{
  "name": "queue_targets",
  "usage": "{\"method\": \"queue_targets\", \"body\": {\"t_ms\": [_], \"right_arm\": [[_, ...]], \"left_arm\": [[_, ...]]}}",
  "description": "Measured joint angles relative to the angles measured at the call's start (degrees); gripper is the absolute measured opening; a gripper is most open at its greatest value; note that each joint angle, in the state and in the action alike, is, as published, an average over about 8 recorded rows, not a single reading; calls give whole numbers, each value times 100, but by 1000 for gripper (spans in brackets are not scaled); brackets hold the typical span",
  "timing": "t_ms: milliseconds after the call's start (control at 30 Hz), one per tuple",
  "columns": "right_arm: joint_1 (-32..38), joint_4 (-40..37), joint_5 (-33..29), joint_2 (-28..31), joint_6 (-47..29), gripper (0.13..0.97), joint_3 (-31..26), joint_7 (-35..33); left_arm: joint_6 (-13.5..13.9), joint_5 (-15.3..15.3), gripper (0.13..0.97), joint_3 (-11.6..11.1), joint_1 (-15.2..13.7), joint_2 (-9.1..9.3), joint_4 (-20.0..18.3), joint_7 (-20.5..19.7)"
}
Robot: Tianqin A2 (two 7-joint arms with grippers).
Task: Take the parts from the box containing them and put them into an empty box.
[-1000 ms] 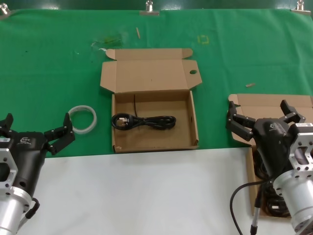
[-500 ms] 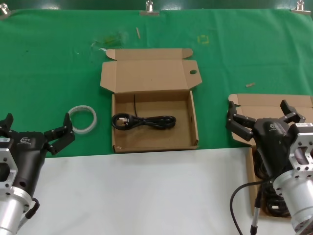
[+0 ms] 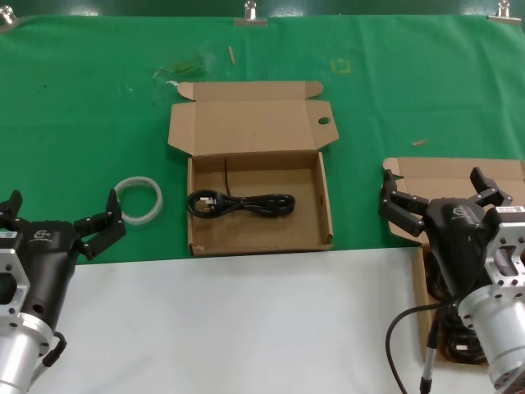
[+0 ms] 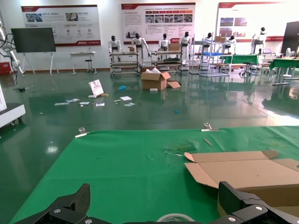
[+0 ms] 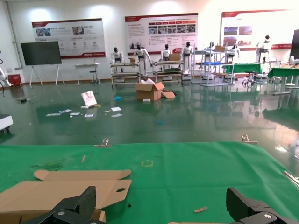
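Note:
The carton with a round hole in its lid tab (image 3: 254,127) lies open at the middle of the green cloth and holds one black cable bundle (image 3: 240,203). Its lid also shows in the left wrist view (image 4: 238,170) and the right wrist view (image 5: 60,189). The plain-lidded carton (image 3: 435,174) lies at the right; black cables (image 3: 454,343) show in it, mostly hidden by my right arm. My right gripper (image 3: 433,185) is open above this carton, its own view showing it empty (image 5: 161,205). My left gripper (image 3: 61,212) is open and empty at the left (image 4: 156,205).
A white plastic ring (image 3: 138,199) lies on the cloth left of the middle carton, just ahead of my left gripper (image 4: 175,218). Small scraps (image 3: 420,142) lie on the green cloth (image 3: 82,123). The white table front (image 3: 246,320) runs along the near side.

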Motion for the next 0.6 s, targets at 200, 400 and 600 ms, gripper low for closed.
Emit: {"method": "queue_targets", "body": {"t_ms": [200, 400, 600], "right_arm": [[0, 0, 0, 0, 0, 966, 0, 0], [0, 0, 0, 0, 0, 966, 0, 0], [0, 0, 0, 0, 0, 966, 0, 0]], "left_arm": [[0, 0, 966, 0, 0, 0, 0, 0], [0, 0, 966, 0, 0, 0, 0, 0], [0, 0, 966, 0, 0, 0, 0, 0]]}}
